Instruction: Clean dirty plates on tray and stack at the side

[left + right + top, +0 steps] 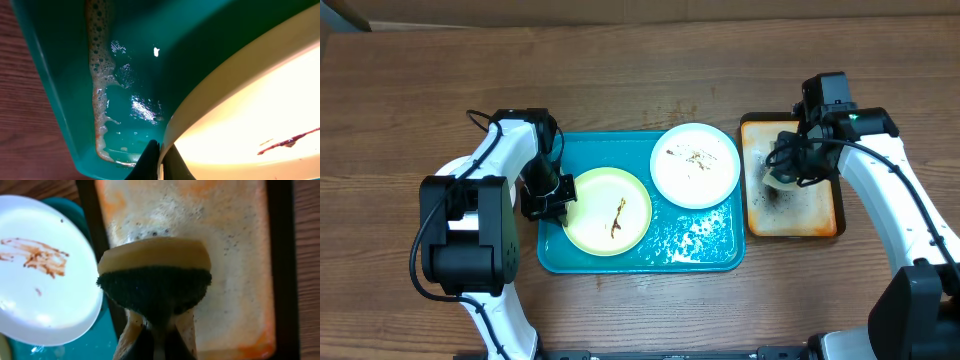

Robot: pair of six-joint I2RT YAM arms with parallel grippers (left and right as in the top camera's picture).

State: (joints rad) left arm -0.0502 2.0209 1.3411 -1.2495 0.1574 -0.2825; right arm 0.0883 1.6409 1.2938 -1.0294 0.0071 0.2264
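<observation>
The left pincer (552,197) pinched the yellow plate (610,210) by its nine-o'clock rim, steadying it, I'd say, while the right pincer (156,327) clamped a sponge (154,275) over the soapy orange tray (820,215) at three o'clock.

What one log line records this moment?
left gripper: shut on yellow plate rim | right gripper: shut on sponge over orange tray | white plate: smeared

From overhead, looks straight down on table (640,60). From left wrist, peers close at tray (55,110) and yellow plate (250,100). From right wrist, faces down close over sponge (155,280); shares white plate (45,280) with overhead
</observation>
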